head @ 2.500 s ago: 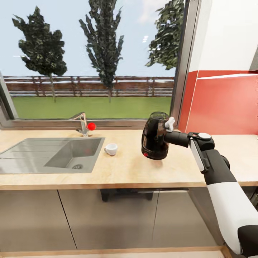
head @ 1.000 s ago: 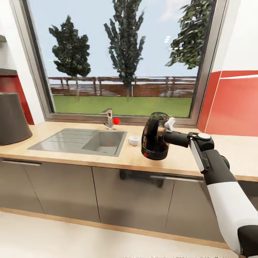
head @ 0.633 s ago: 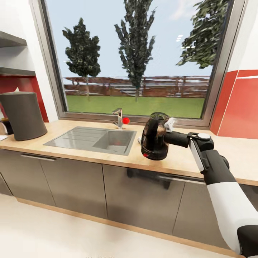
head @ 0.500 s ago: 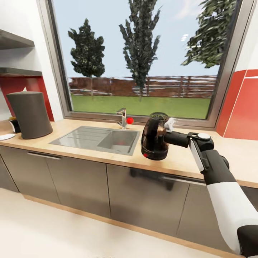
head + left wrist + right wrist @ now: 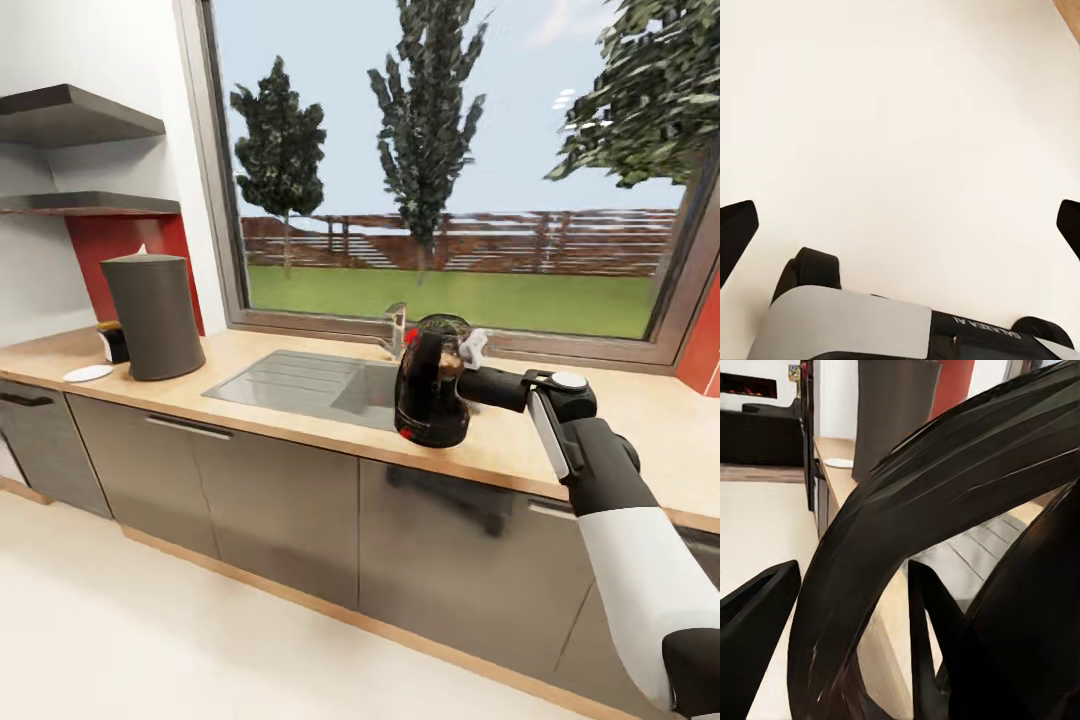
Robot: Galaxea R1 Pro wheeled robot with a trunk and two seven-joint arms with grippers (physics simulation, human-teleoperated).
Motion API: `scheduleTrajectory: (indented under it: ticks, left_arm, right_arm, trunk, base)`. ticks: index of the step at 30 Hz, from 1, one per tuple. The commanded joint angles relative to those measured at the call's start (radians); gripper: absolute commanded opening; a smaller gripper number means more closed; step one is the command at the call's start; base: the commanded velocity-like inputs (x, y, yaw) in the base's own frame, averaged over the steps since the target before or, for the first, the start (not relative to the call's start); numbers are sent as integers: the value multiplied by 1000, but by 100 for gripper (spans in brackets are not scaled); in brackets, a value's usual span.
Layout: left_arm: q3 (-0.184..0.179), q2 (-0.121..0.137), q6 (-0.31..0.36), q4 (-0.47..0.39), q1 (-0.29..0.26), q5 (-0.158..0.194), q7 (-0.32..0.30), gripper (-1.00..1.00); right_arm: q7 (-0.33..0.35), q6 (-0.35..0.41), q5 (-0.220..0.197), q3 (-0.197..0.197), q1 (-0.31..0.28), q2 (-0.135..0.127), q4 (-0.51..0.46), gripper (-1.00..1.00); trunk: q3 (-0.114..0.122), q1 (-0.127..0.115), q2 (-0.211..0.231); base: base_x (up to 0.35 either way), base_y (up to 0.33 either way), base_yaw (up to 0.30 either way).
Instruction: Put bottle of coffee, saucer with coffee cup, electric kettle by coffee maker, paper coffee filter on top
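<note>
My right gripper [image 5: 462, 378] is shut on the handle of the electric kettle [image 5: 430, 395], a glossy dark rounded pot held just above the front of the kitchen countertop [image 5: 500, 450]. In the right wrist view the kettle's handle [image 5: 945, 495] arcs between the fingers [image 5: 757, 607]. Far left on the counter stands the coffee maker [image 5: 155, 315], with a small white tip above its top. Beside it are the bottle of coffee [image 5: 113, 341] and the saucer [image 5: 88, 373]. The kitchen shelf [image 5: 95, 204] hangs above them. The coffee cup is hidden. My left gripper [image 5: 900, 225] is open over bare floor.
A steel sink [image 5: 300, 372] with a faucet [image 5: 397, 330] lies between the kettle and the coffee maker. A thicker dark slab [image 5: 70, 112] hangs above the shelf. Grey cabinet fronts [image 5: 260, 500] run under the counter, with pale floor [image 5: 150, 640] before them.
The whole view has swung left and back, bringing the coffee maker, bottle, saucer and shelves into sight. The kettle stays in my right gripper at the same place in the picture.
</note>
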Motion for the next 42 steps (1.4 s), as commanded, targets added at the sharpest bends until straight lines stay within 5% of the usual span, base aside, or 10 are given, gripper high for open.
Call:
scheduleTrajectory:
  ticks: [1,23,42]
  left_arm:
    - [-8,0,1,1,-1,10,-3,100]
    - [-8,0,1,1,-1,10,-4,100]
    - [-8,0,1,1,-1,10,-4,100]
  right_arm:
    - [-2,9,-13,1,-1,-1,-1,-100]
    - [-2,9,-14,1,-1,-1,1,-100]
    - [-2,9,-13,1,-1,-1,1,-100]
  trunk:
    - [-1,0,-1]
    - [-1,0,-1]
    - [-1,0,-1]
  base:
    - [126,310,264]
    - [204,285,267]
    - [319,103,267]
